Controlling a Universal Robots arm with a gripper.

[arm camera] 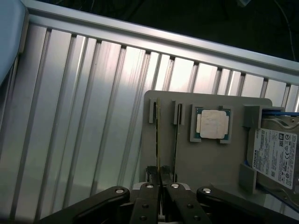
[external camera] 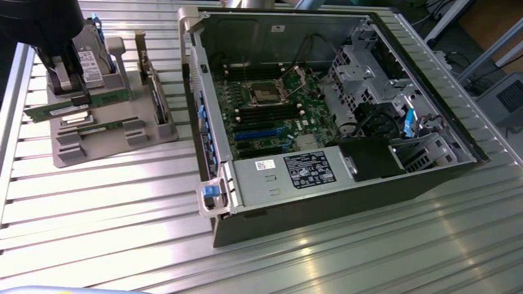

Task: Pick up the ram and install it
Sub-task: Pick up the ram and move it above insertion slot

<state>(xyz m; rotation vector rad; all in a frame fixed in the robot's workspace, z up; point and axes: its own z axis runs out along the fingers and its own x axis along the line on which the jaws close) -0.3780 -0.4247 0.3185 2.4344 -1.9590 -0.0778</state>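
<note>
While edge-on beside its twin (arm camera: 176, 140), ram (arm camera: 158, 135) (green stick) tight between the pinching fingers (arm camera: 152, 174).

Hand (external camera: 78, 98) gripping ram (external camera: 110, 97), open computer case (external camera: 327, 208)

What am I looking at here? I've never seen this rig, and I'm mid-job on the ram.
One picture looks from outside at a black robot arm over a ribbed metal table; the other looks from its wrist. Its fingers are shut on one green ram stick lifted clear of a gray holder with a second stick, a processor chip and a hard drive. An open computer case sits to the exterior view's right.
</note>
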